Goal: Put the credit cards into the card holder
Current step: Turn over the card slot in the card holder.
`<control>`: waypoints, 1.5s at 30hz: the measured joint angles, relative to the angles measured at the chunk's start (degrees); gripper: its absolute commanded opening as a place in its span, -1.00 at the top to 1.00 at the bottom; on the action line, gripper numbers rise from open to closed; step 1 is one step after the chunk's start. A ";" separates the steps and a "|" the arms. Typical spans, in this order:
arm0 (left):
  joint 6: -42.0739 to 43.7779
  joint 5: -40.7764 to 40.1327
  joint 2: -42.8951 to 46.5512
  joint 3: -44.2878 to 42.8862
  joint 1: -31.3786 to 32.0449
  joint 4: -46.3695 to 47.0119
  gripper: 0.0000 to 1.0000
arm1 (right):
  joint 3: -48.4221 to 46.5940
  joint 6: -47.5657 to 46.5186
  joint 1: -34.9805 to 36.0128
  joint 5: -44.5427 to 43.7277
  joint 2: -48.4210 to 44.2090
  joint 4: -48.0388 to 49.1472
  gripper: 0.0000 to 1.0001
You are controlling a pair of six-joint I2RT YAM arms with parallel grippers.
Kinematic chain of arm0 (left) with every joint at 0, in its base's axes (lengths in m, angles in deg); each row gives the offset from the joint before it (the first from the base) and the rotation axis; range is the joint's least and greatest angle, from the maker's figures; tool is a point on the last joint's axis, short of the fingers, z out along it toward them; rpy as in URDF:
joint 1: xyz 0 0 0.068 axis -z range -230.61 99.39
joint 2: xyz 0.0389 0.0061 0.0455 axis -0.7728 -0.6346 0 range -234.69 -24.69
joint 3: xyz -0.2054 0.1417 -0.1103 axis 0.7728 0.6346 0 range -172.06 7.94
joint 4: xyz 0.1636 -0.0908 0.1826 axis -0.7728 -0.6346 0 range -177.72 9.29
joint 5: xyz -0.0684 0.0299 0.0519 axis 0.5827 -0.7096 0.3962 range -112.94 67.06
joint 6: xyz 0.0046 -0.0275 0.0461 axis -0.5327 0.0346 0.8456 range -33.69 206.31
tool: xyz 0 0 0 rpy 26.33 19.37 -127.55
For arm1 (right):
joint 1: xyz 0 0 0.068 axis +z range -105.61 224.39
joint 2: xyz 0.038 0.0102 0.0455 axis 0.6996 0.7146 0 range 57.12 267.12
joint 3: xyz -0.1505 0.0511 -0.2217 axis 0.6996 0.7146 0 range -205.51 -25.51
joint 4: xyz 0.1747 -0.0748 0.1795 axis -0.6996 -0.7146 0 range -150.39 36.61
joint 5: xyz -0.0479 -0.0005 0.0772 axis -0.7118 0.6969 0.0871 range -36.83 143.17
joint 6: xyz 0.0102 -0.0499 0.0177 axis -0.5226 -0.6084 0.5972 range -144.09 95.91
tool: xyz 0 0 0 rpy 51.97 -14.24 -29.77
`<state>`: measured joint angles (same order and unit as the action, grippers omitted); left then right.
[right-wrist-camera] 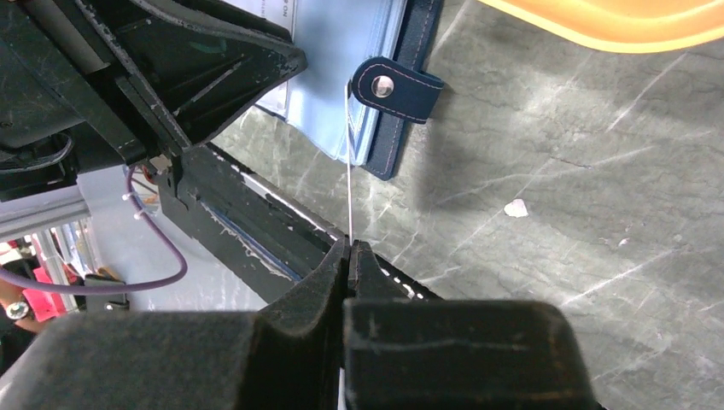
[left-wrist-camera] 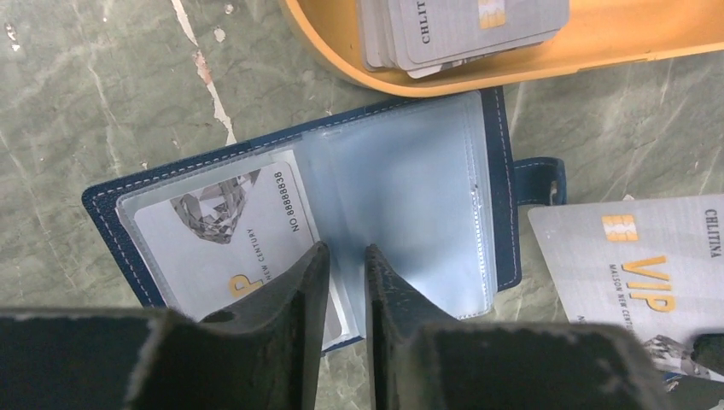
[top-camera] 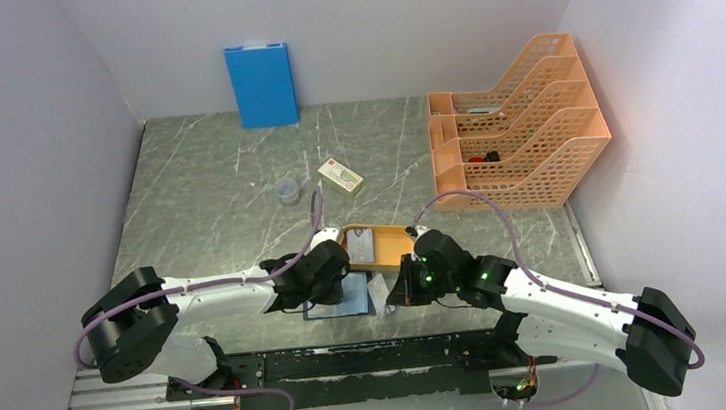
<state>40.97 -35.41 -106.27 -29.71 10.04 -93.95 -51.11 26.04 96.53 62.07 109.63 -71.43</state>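
The card holder is lying open and flat on the desk, just in front of the orange tray. Its snap tab is sticking out toward the right arm. One credit card is sitting inside the holder's left clear sleeve. The left hand is hovering over the middle of the holder with its fingers standing a narrow gap apart above the sleeves; whether they are touching the plastic is unclear. Just beside the tab, the right hand is pressed together, pinching a VIP card by its near edge. A stack of credit cards is resting in the tray. Farther back, a cream box and a small clear cup are sitting on the desk, a blue folder is leaning against the wall, and an orange file rack is standing at the right.
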 measured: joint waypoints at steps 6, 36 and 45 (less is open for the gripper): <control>-0.52 -0.72 -0.04 0.55 0.02 0.20 0.80 | 0.02 -0.24 0.00 0.96 0.26 0.63 1.00; -2.10 -2.01 -0.11 0.98 0.22 0.48 0.87 | 0.96 5.03 0.76 9.03 13.09 12.98 1.00; -2.86 -2.05 4.37 1.70 0.22 -3.93 0.44 | -2.97 5.64 2.78 9.14 18.97 18.36 1.00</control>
<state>38.11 -37.46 -101.90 -28.01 10.25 -97.88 -54.08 31.68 99.31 71.21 128.61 -53.07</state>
